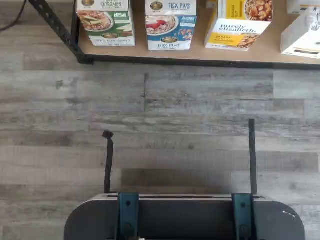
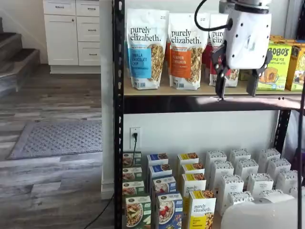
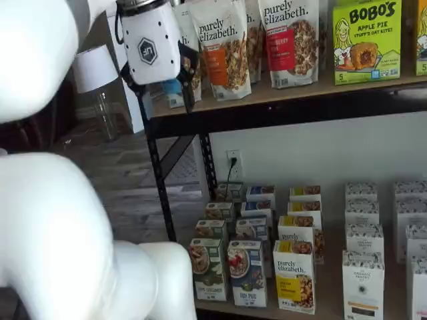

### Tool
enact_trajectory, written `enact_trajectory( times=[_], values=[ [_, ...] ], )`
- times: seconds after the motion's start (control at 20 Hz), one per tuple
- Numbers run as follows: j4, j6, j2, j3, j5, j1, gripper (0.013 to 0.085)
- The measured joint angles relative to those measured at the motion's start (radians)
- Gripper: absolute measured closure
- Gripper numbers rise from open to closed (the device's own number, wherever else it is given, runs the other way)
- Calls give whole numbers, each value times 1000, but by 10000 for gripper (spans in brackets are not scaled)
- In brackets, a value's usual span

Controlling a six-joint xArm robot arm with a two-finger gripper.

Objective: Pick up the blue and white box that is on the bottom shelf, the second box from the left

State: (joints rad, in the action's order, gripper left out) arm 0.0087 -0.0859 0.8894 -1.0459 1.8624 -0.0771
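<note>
The blue and white box stands upright at the front edge of the bottom shelf, between a green-and-white carton and a yellow-and-white carton. It shows in both shelf views, with more blue cartons in a row behind it. My gripper hangs high up in front of the upper shelf's granola bags, far above the box. It also shows in a shelf view. Its two black fingers stand apart with a plain gap and hold nothing.
A black steel post stands left of the cartons. White cartons fill the shelf's right side. Granola bags stand on the tan board above. The arm's white body fills one shelf view's left side. Grey plank floor lies before the shelf.
</note>
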Motion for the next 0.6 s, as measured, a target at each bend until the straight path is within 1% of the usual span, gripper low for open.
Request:
enact_trajectory(
  times=[0.3, 0.45, 0.6],
  values=[
    [-16, -21, -4, 69, -74, -24, 130],
    [-3, -24, -8, 128, -138, -23, 130],
    [-1, -35, -10, 189, -204, -34, 130]
  ],
)
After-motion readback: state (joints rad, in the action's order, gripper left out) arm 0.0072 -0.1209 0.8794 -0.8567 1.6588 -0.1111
